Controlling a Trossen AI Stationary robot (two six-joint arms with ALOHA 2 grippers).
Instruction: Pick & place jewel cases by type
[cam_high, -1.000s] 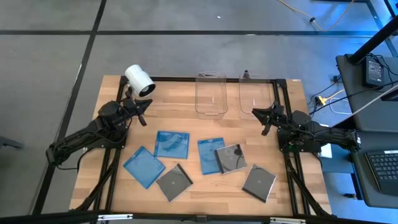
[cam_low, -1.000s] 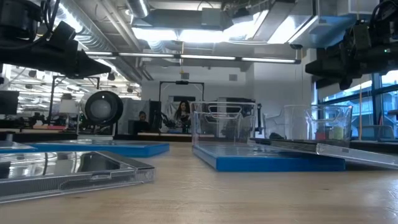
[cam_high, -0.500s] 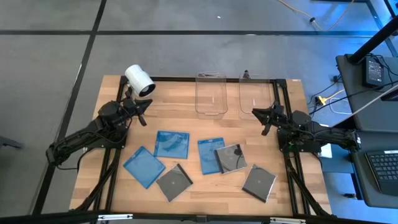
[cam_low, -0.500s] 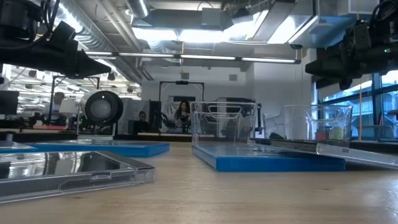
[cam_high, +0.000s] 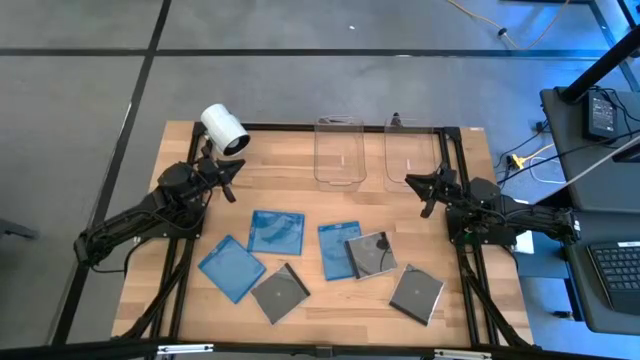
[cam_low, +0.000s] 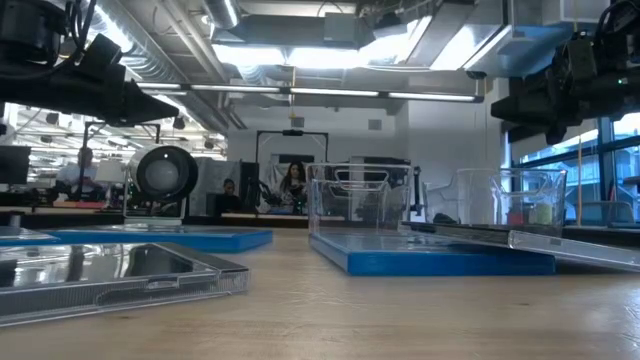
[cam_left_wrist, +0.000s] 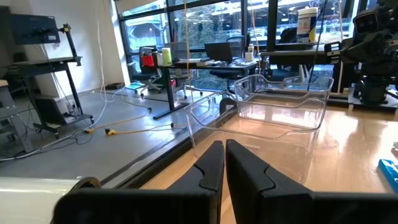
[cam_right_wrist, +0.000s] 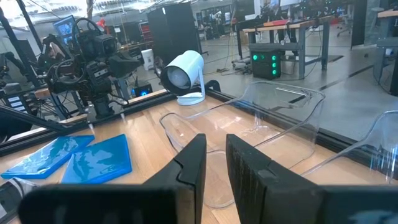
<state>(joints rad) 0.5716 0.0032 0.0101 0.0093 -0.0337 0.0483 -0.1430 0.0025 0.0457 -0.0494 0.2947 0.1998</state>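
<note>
Six jewel cases lie flat on the wooden table (cam_high: 200, 150). Three are blue (cam_high: 276, 231) (cam_high: 231, 267) (cam_high: 336, 244) and three dark grey (cam_high: 279, 292) (cam_high: 371, 254) (cam_high: 416, 294). One grey case overlaps the right-hand blue one. My left gripper (cam_high: 232, 181) (cam_left_wrist: 224, 152) hovers level at the far left, shut and holding nothing. At the far right hovers my right gripper (cam_high: 412, 183) (cam_right_wrist: 215, 152), also level, with a narrow gap between its fingers and nothing in it. Both stand well above the cases.
Two clear bins (cam_high: 338, 152) (cam_high: 412, 155) stand side by side at the table's far edge, between the grippers. A white lamp (cam_high: 224, 130) stands at the far left corner, just beyond my left gripper. People sit in the room behind the table (cam_low: 293, 185).
</note>
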